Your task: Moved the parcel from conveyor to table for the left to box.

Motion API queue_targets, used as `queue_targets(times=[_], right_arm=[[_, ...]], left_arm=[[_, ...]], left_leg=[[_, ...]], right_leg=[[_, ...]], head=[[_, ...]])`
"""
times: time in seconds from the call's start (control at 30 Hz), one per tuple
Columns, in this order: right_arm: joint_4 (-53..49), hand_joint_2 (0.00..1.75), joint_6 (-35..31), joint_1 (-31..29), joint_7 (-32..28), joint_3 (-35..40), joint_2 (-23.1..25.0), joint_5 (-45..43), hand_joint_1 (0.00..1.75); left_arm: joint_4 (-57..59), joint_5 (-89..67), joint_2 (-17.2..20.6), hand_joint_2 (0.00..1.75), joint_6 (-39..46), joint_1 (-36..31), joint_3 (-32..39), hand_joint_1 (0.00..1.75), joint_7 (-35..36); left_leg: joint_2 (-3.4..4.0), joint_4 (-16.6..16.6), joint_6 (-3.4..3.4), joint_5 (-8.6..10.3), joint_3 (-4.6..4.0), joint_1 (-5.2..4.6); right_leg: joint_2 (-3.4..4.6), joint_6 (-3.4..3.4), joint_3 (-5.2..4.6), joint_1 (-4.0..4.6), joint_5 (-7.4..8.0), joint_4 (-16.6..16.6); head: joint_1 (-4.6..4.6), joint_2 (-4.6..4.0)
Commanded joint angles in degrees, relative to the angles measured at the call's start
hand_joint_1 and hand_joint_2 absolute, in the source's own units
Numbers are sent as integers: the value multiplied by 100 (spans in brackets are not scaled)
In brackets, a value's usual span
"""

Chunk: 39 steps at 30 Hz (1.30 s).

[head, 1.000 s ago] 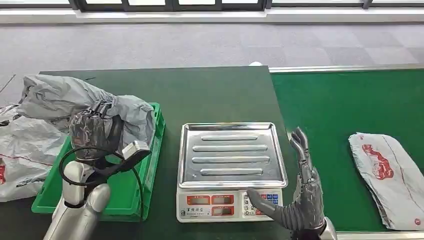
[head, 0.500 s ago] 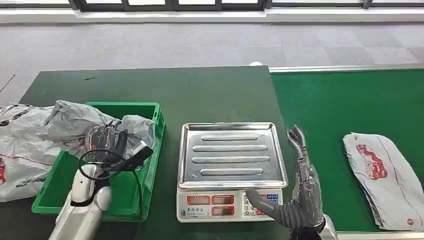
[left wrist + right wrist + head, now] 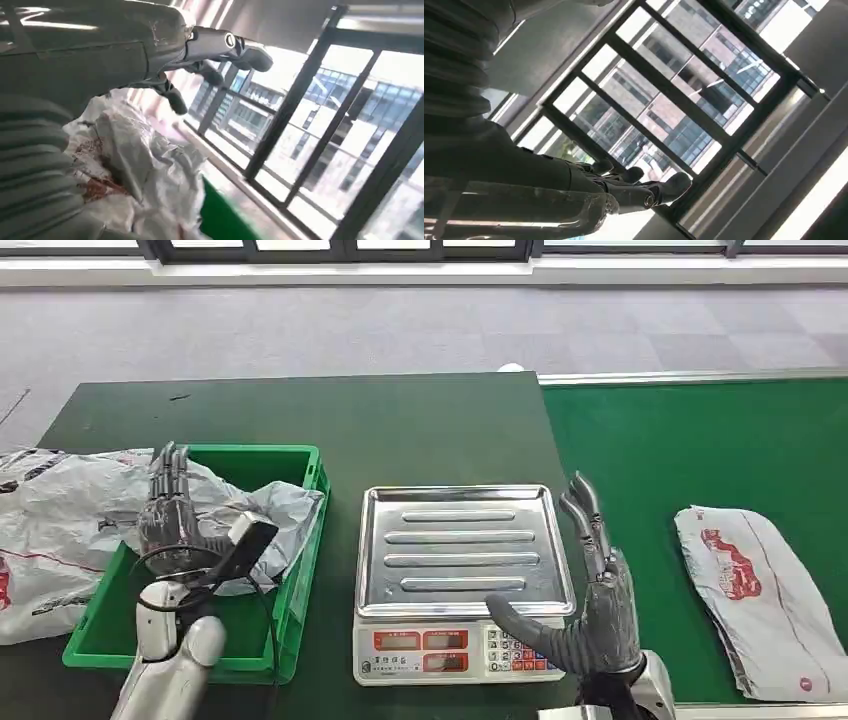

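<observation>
The left hand [image 3: 172, 520] hovers over the green bin [image 3: 300, 570] with its fingers [image 3: 168, 468] spread and holding nothing; a crumpled grey parcel [image 3: 270, 515] lies below it in the bin, apparently let go, though the hand hides part of it. On the belt [image 3: 690, 450], another parcel [image 3: 765, 605] waits, well apart from the right hand [image 3: 595, 615]. That hand stands upright beside the scale [image 3: 460, 580] on the counter [image 3: 400, 430], fingers [image 3: 585, 520] apart and empty, probably poised to reach right.
</observation>
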Motion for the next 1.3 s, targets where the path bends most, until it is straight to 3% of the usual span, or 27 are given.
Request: queue_targets(times=[0.03,0.07,0.17,0.23,0.27,0.3,0.4,0.43,0.5,0.57,0.67,0.77,0.9,1.07,1.17,1.3], right_arm=[[491,175,-115,-426,234,34,-218,508,0],[650,175,-77,-649,471,16,-257,757,0],[993,175,-13,-1031,790,-123,-393,1026,0],[1202,175,48,-1192,1026,-213,-579,1220,0],[1394,175,153,-1250,1441,-399,-780,1411,0],[1595,175,272,-1259,1552,-610,-944,1394,0],[1692,175,250,-1244,1361,-747,-957,1291,0],[2016,175,969,-1353,2342,-811,-1207,2298,0],[2887,175,1718,-1701,2773,-911,-1635,2688,0],[3515,175,1474,-1891,2405,-1070,-1745,2553,0],[4481,175,2093,-2238,2967,-1011,-2334,3224,0],[5859,175,2045,-2756,2757,-1060,-2726,3248,0],[5956,175,1978,-2790,2742,-1042,-2686,3258,0],[6508,175,2248,-2577,2998,-1451,-3076,2909,0],[7064,175,2292,-2655,2958,-1770,-2913,2588,0],[7627,175,2300,-2773,2856,-1814,-2544,2398,0]], left_arm=[[-1170,743,-1033,0,325,479,1074,0,-1110],[-1312,766,-1324,0,325,497,1379,0,-1598],[-1452,1016,-1258,0,325,570,1221,0,-1706],[-1514,1548,-1030,0,325,622,913,0,-1756],[-1583,2437,-612,0,215,693,376,0,-1618],[-1719,2896,-464,0,100,747,192,0,-1628],[-1759,2919,-422,0,158,765,136,0,-1597],[-2059,4243,-435,0,-289,906,95,0,-1959],[-2379,4895,-393,0,-798,1158,69,0,-2033],[-2483,4899,-426,0,-839,1251,105,0,-2035],[-2473,5018,-173,0,-1433,1231,-105,0,-2001],[-2430,5172,-174,0,-1732,1229,-93,0,-2121],[-2421,5166,-188,0,-1731,1229,-84,0,-2152],[-2410,5145,-194,0,-1843,1285,-158,0,-2198],[-2287,4987,-191,0,-1884,1210,-226,0,-2164],[-2234,4856,-240,0,-1881,1157,-209,0,-2100]], left_leg=[[8,-10,0,0,15,4],[1,-1,1,3,23,5],[27,-1,4,-1,37,6],[14,-1,10,-6,-10,0],[14,-5,10,-2,-5,2],[6,-3,9,-4,-7,3],[-1,-3,7,-5,3,3],[-4,-21,7,6,10,5],[-7,-4,10,2,33,4],[15,-3,14,-3,56,5],[-11,2,23,-4,7,-1],[-14,9,28,-1,42,-2],[-37,8,35,8,29,-12],[-52,8,34,8,24,-16],[-65,4,35,10,32,-14],[-30,0,35,4,12,-12]], right_leg=[[9,2,12,4,4,-15],[2,3,-4,6,5,-9],[25,5,4,7,11,-13],[11,6,6,-1,6,-9],[13,9,12,2,10,-19],[4,8,12,3,4,-16],[-3,9,18,3,3,-16],[-6,9,29,6,14,-38],[-10,11,14,5,7,-21],[15,16,29,6,13,-19],[-13,25,24,-1,7,-19],[-14,30,27,0,11,-20],[-39,36,26,-11,18,-24],[-56,34,26,-13,12,-24],[-70,35,33,-10,12,-31],[-35,34,37,-8,22,-37]], head=[[-2,-2],[0,-2],[0,-2],[-2,-2],[0,-2],[0,-2],[-2,-2],[-2,-2],[0,-2],[-2,-2],[0,-2],[0,-2],[0,-2],[0,-2],[2,-2],[0,-2]])
